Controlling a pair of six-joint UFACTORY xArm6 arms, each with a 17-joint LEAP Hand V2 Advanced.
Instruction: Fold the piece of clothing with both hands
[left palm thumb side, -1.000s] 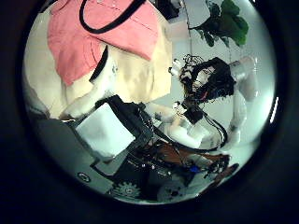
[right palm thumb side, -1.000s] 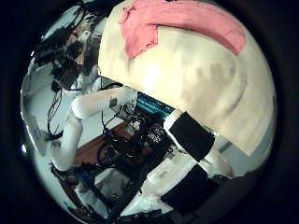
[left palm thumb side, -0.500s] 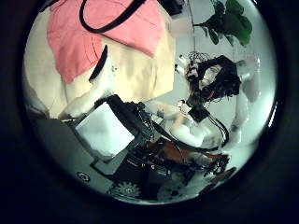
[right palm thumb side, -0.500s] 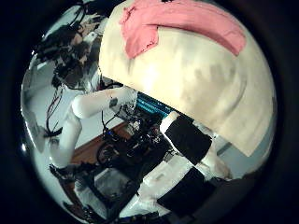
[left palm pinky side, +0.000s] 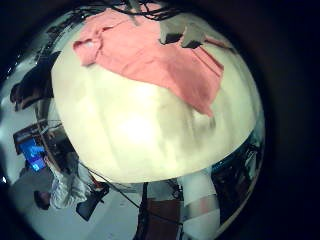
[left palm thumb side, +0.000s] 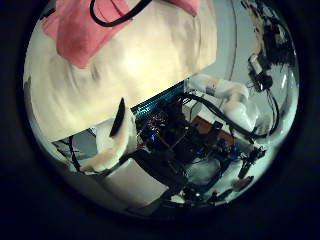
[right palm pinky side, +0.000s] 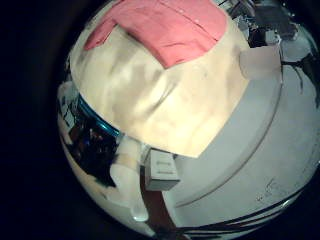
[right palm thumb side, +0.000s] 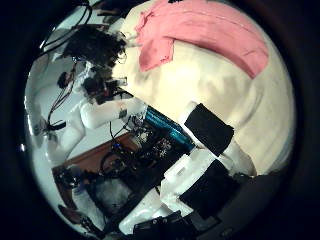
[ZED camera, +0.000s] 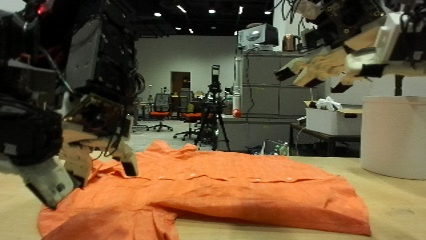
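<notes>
Right hand is raised above shirt (ZED camera: 213, 190).

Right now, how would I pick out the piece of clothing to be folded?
Look at the pale table in the outside view. Spread flat on it between the two arms lies the orange shirt, the only cloth there, with a sleeve pointing toward the camera.

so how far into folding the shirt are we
Nothing looks done yet: the orange shirt lies spread on the table, wrinkled, with no clear fold. In hand: neither hand holds cloth. The left hand hangs low at the shirt's edge, fingers pointing down near the fabric; the right hand is raised well above it. Left: grasping the shirt and making every fold.
</notes>
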